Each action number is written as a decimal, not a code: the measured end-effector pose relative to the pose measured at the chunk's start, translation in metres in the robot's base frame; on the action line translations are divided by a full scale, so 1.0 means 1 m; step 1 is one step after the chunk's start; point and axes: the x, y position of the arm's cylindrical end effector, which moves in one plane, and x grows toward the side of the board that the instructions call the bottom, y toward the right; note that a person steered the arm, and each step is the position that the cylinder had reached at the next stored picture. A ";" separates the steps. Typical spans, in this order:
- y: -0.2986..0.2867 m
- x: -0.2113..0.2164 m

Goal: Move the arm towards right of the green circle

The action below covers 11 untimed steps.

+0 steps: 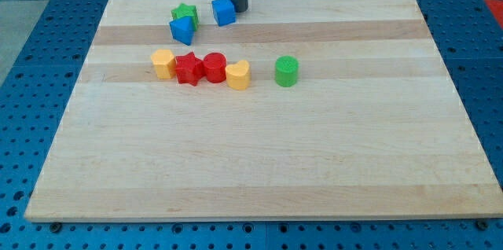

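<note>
No text, label, brand, number or sign can be read on the surface [259,163] or blocks.

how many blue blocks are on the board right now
2. One blue cube sits near the view's top, just left of my tip. The other blue block lies lower left of it, touching the green star. None seems hidden.

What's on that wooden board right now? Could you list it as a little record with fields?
surface: wooden board
my tip: near the view's top, touching the blue cube's right side
blue cube
green star
second blue block, below the green star
middle row, left to right: yellow block, red star, red cylinder, yellow heart-like block
green circle, standing apart, right of the row
</note>
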 end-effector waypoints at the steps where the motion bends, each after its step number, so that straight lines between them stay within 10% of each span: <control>1: 0.003 0.000; 4: -0.014 0.000; 8: 0.186 0.022; 11: 0.225 0.170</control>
